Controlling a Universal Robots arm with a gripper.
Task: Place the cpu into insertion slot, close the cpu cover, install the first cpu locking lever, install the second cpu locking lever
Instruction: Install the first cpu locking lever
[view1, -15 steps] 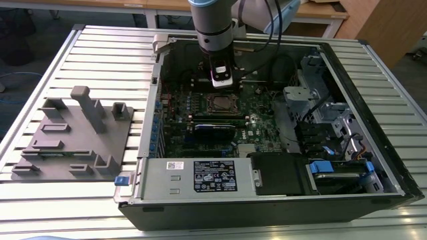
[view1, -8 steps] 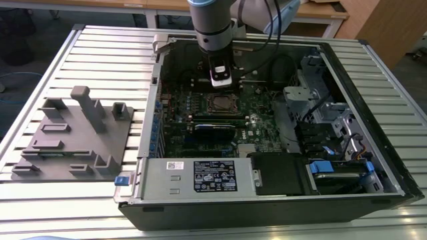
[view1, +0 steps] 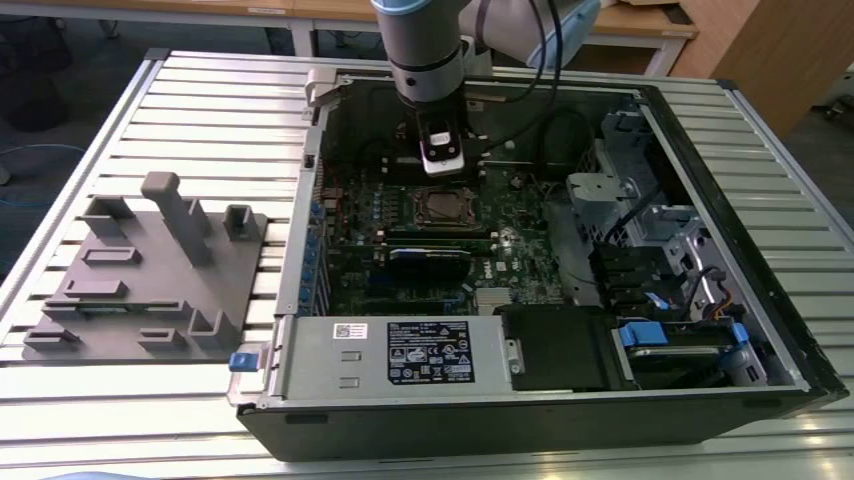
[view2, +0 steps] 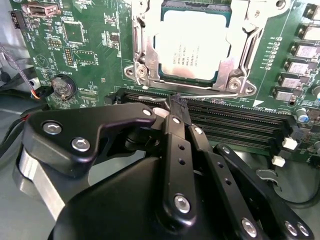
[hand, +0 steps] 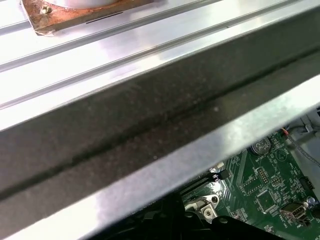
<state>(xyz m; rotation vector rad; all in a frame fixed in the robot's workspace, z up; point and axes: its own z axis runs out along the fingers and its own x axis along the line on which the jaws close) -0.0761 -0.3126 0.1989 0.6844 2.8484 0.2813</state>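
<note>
Hovering: black gripper (view2: 178, 107), fingertips together | dull square cpu (view2: 192, 46) apparently seated

Even overhead lighting fills the exterior view; the ribbed silver aluminium table (view1: 200, 110) shines pale, while the open black computer case (view1: 534, 420) stays dim inside. In the second wrist view, the dull silver square chip (view2: 195, 45) gleams softly and the near black gripper (view2: 178, 102) looks sharp. In the first wrist view, the case's brushed metal edge (hand: 165, 165) glares, out of focus.
</note>
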